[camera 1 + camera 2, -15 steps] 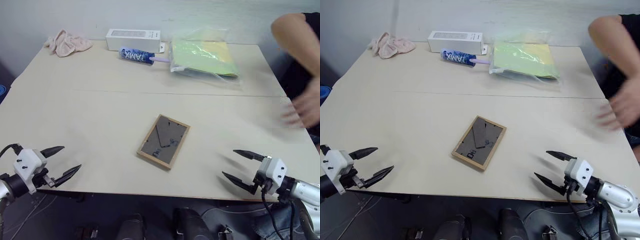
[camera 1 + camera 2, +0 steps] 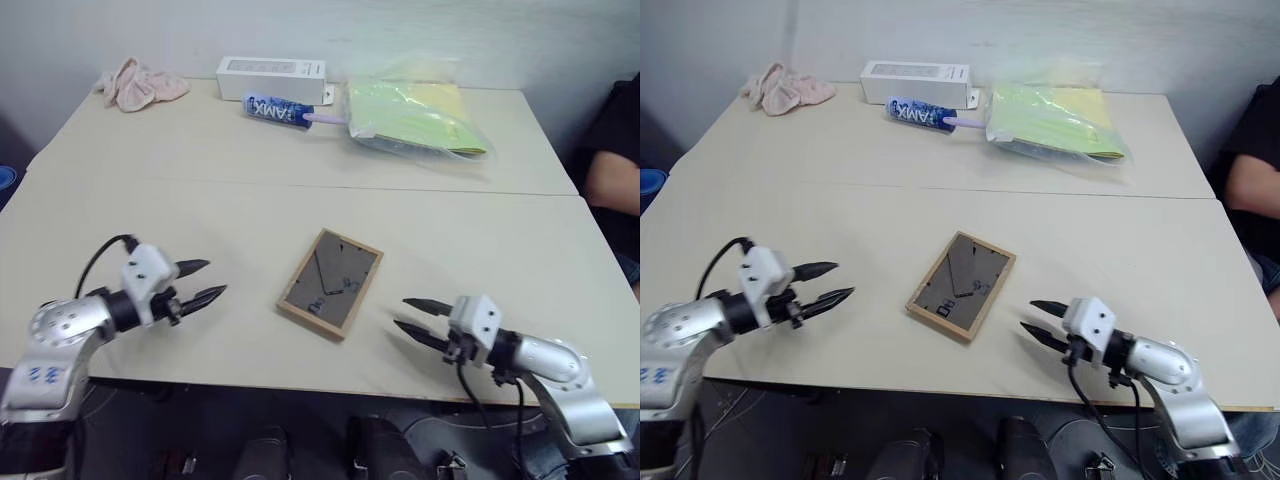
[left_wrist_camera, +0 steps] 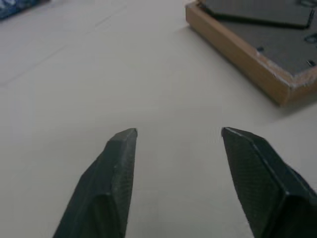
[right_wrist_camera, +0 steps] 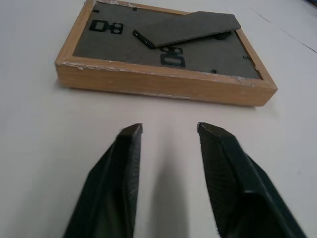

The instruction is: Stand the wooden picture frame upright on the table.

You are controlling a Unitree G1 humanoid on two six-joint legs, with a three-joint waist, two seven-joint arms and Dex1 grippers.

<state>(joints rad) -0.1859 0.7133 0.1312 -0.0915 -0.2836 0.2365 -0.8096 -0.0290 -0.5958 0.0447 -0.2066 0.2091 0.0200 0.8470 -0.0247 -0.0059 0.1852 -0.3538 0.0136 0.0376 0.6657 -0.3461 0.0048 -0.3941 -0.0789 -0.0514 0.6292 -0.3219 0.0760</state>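
Observation:
The wooden picture frame point(image 2: 330, 283) lies flat and face down in the middle of the table point(image 2: 200, 190), dark grey back and folded stand up. My left gripper point(image 2: 208, 281) hovers to its left, open, fingers pointing at the frame, a hand's width away. My right gripper point(image 2: 412, 317) sits just right of the frame's near corner, open, with nothing between its fingers. The right wrist view has the frame's point(image 4: 163, 54) long wooden edge close ahead of the fingertips point(image 4: 131, 131). One corner of the frame point(image 3: 257, 54) is in the left wrist view.
At the far edge lie a pink cloth point(image 2: 140, 83), a white box point(image 2: 270, 78), a blue tube point(image 2: 280, 110) and a clear bag of yellow-green sheets point(image 2: 415, 118). A person's arm point(image 2: 615, 170) is at the right side of the table.
Both grippers have moved in toward the frame from the table's front corners. The person's arm has drawn back to the right edge. The frame has not moved.

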